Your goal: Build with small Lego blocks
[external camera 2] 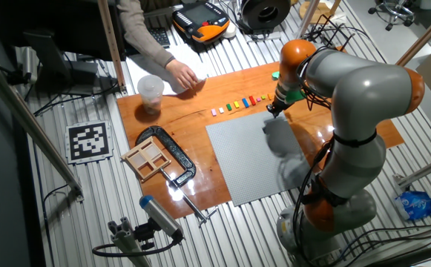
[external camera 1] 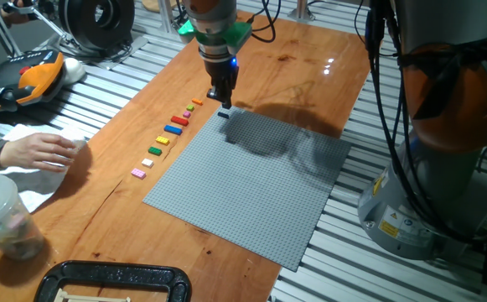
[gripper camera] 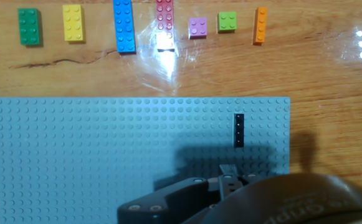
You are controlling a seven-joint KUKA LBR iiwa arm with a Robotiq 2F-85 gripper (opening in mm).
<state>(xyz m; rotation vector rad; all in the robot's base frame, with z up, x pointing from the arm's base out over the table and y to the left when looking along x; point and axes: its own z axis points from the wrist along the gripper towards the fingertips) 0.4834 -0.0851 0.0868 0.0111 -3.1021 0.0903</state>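
Several small Lego blocks [gripper camera: 124,26] lie in a row on the wood beyond the grey baseplate [gripper camera: 106,155]: white, green, yellow, blue, red [gripper camera: 164,22], pink, light green and orange [gripper camera: 260,25]. The same row [external camera 1: 173,129] runs along the baseplate's left side. A thin dark block [gripper camera: 238,130] sits on the studs near the baseplate's corner [external camera 1: 224,114]. My gripper [external camera 1: 224,99] hangs just above and beside that dark block, not touching it. Its fingertips [gripper camera: 230,177] look pressed together with nothing between them. It also shows over the far corner [external camera 2: 272,111].
A person's hand [external camera 1: 38,151] rests on white paper at the table's left end, next to a plastic cup [external camera 1: 0,218]. A black clamp [external camera 1: 117,281] and a wooden tray [external camera 2: 147,157] sit at the near end. An orange pendant [external camera 1: 33,75] lies off the table.
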